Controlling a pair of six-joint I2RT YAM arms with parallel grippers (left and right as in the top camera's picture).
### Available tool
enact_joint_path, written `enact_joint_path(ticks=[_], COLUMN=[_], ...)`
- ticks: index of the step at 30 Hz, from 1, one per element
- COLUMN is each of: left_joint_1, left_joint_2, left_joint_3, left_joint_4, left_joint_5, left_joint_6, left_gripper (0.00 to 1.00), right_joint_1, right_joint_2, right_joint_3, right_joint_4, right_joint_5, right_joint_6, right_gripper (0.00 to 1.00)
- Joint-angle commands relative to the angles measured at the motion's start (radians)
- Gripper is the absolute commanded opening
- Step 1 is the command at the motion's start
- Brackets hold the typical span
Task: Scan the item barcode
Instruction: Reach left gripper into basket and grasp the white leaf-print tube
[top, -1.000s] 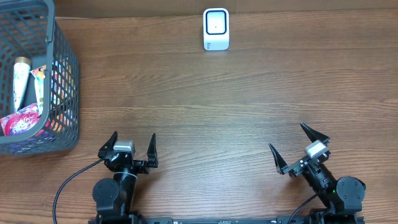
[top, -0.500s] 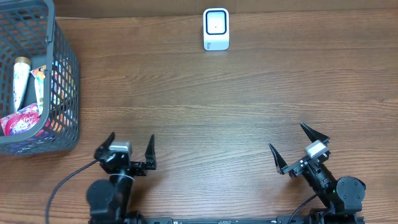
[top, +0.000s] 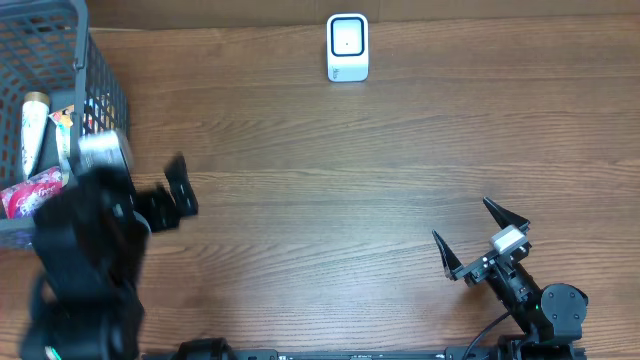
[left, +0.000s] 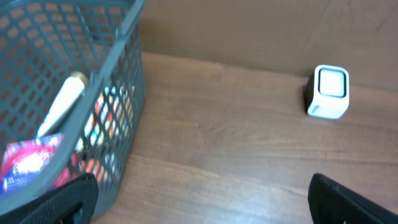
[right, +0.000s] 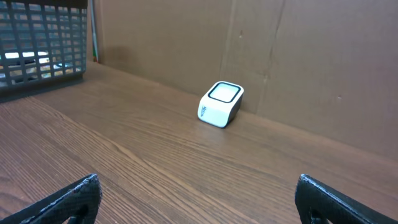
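The white barcode scanner (top: 347, 47) stands at the table's far edge, also in the left wrist view (left: 328, 92) and the right wrist view (right: 221, 104). The items lie in the grey basket (top: 105, 110) at the far left: a cream tube (top: 35, 130) and a pink packet (top: 35, 190), among others. My left gripper (top: 125, 190) is open and blurred at the basket's near right corner, holding nothing. In its wrist view the left gripper (left: 202, 199) faces bare table, with the tube (left: 62, 102) and the packet (left: 28, 162) off to the left. My right gripper (top: 462, 222) rests open and empty at the near right.
A brown cardboard wall (right: 298, 56) runs behind the scanner along the table's far edge. The basket wall (left: 124, 93) rises just left of my left gripper. Bare wooden table (top: 340, 190) lies between the two arms and the scanner.
My left arm has swung up and to the far left, from the near edge to the basket's corner, still open. The right arm has not moved.
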Motion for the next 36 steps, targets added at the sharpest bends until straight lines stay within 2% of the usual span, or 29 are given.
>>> enact_joint_path(ticks=[1, 4, 8, 14, 19, 22, 27, 31, 34, 35, 36], left_joint_1=[0.008, 0.009, 0.067, 0.316, 0.53, 0.618, 0.692, 0.702, 0.69, 0.678, 0.673], left_joint_2=[0.167, 0.249, 0.363, 0.586, 0.748, 0.802, 0.893, 0.949, 0.997, 1.03, 1.049], left_joint_3=[0.216, 0.277, 0.387, 0.745, 0.982, 1.009, 1.009, 1.009, 1.009, 1.009, 1.009], left_joint_4=[-0.12, -0.141, -0.194, -0.407, -0.486, -0.474, -0.394, -0.344, -0.272, -0.246, -0.24], left_joint_5=[0.031, 0.002, -0.054, 0.054, 0.203, 0.272, 0.183, 0.185, 0.206, 0.205, 0.196], left_joint_6=[0.018, 0.019, -0.077, -0.064, -0.033, -0.026, -0.032, -0.021, 0.107, 0.202, 0.237], left_gripper=[1.0, 1.0, 1.0, 1.0, 1.0, 1.0, 1.0, 1.0, 1.0, 1.0, 1.0], right_joint_1=[0.002, 0.002, 0.002, 0.002, 0.002, 0.002, 0.002, 0.002, 0.002, 0.002, 0.002], right_joint_2=[-0.002, -0.002, -0.002, -0.002, -0.002, -0.002, -0.002, -0.002, -0.002, -0.002, -0.002], right_joint_3=[-0.011, -0.011, -0.011, -0.011, -0.011, -0.011, -0.011, -0.011, -0.011, -0.011, -0.011], right_joint_4=[0.002, 0.002, 0.002, 0.002, 0.002, 0.002, 0.002, 0.002, 0.002, 0.002, 0.002], right_joint_5=[0.004, 0.004, 0.004, 0.004, 0.004, 0.004, 0.004, 0.004, 0.004, 0.004, 0.004], right_joint_6=[0.008, 0.008, 0.008, 0.008, 0.008, 0.008, 0.008, 0.008, 0.008, 0.008, 0.008], right_gripper=[1.0, 1.0, 1.0, 1.0, 1.0, 1.0, 1.0, 1.0, 1.0, 1.0, 1.0])
